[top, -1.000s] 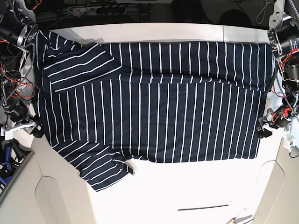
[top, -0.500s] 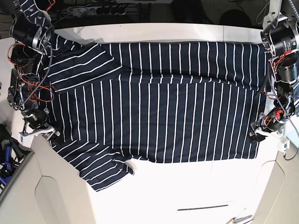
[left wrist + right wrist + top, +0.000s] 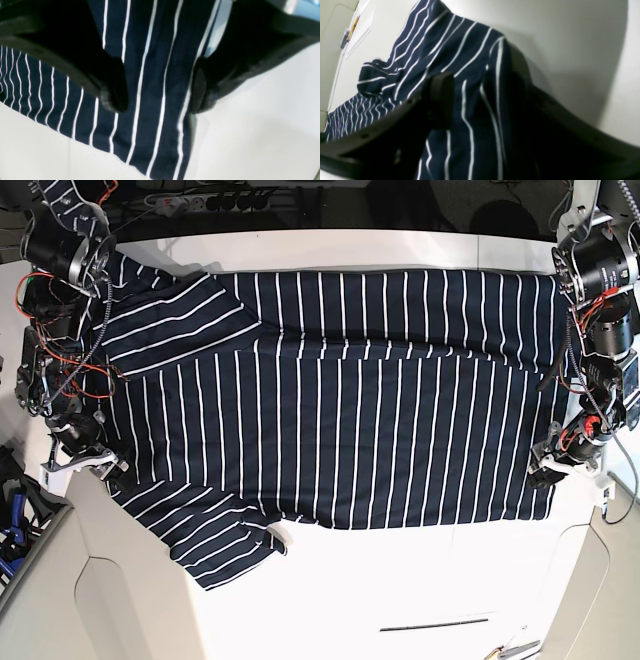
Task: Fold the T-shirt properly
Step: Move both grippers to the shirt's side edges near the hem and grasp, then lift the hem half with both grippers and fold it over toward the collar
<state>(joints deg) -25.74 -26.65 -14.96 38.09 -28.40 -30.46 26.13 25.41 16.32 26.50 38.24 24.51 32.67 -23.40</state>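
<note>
The dark navy T-shirt (image 3: 340, 400) with thin white stripes lies spread across the white table (image 3: 400, 580), its top strip and one sleeve folded inward. In the base view my left gripper (image 3: 555, 465) sits at the shirt's right edge near the lower corner. The left wrist view shows that gripper (image 3: 156, 97) open, one finger (image 3: 113, 87) on the cloth and the other at the shirt's edge, a strip of T-shirt (image 3: 150, 75) between them. My right gripper (image 3: 85, 462) is at the shirt's left edge. Up close it (image 3: 480, 75) stands open astride a raised fold of T-shirt (image 3: 470, 57).
Blue wires (image 3: 10, 530) hang at the left side. Small tools (image 3: 510, 648) rest near the front edge, beside a thin dark slot (image 3: 435, 623).
Both arms swung in from the sides to the shirt's edges. The left gripper slid a little toward the lower corner and its jaws narrowed. The shirt has not shifted.
</note>
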